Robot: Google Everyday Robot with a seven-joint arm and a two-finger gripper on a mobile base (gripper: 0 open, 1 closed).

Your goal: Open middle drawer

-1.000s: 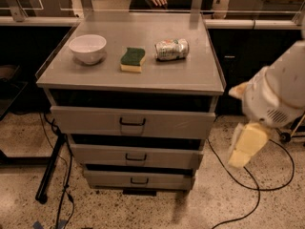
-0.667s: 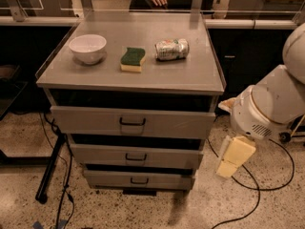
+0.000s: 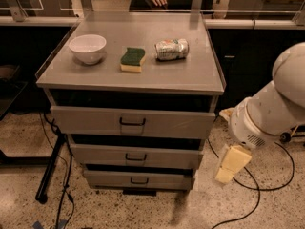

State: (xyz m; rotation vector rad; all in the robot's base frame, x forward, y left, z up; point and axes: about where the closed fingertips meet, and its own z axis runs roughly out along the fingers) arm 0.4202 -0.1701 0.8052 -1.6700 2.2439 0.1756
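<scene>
The hand [image 3: 228, 165] hangs low beside the drawer cabinet, at the end of the white arm [image 3: 271, 113] that comes in from the right edge of the camera view. It shows as a pale yellow block pointing down toward the speckled floor [image 3: 157, 213], and it touches nothing. Whether it is apart or together cannot be told from this view.

The middle drawer [image 3: 95, 155] lies to the view's left of the hand at about the same height, with a gap of open floor between the cabinet's corner and the hand. Its flat grey front carries a small black handle [image 3: 136, 157] at the centre, well apart from the hand. A dark slot runs above the front; how far out the drawer stands cannot be told.

Above the hand's level and further left is the top drawer [image 3: 86, 121], the tallest front. Below the middle one, lower than the hand, sits the bottom drawer [image 3: 105, 179], the narrowest.

Higher up, the desk [image 3: 200, 75] carries three things in a row: a can [image 3: 171, 49] on its side nearest the hand, then a green and yellow sponge [image 3: 132, 59], then a white bowl [image 3: 87, 48] farthest away.

A black cable [image 3: 255, 194] curls over the floor just below and behind the hand
</scene>
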